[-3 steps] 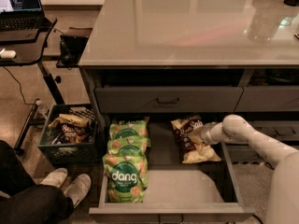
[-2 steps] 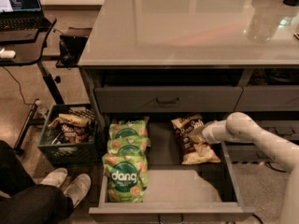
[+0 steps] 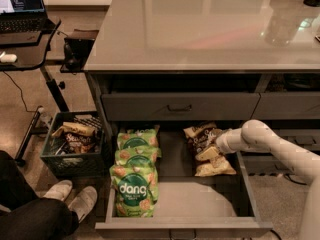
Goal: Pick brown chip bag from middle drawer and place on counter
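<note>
The brown chip bag (image 3: 200, 136) lies flat in the right half of the open middle drawer (image 3: 195, 201), its cream-yellow lower edge towards the drawer front. My white arm reaches in from the right. My gripper (image 3: 214, 148) is low inside the drawer, on top of the bag's middle and hiding part of it. The glossy counter (image 3: 200, 24) spans the top of the view above the cabinet.
Three green "dang" bags (image 3: 134, 184) lie in a row in the drawer's left half. A shallower closed drawer front with a dark handle (image 3: 179, 107) is above. A crate of snacks (image 3: 75, 144), a laptop desk (image 3: 25, 39) and a seated person's shoes (image 3: 70, 199) are at the left.
My arm has risen slightly, keeping the gripper over the brown chip bag. The bag itself has not visibly moved.
</note>
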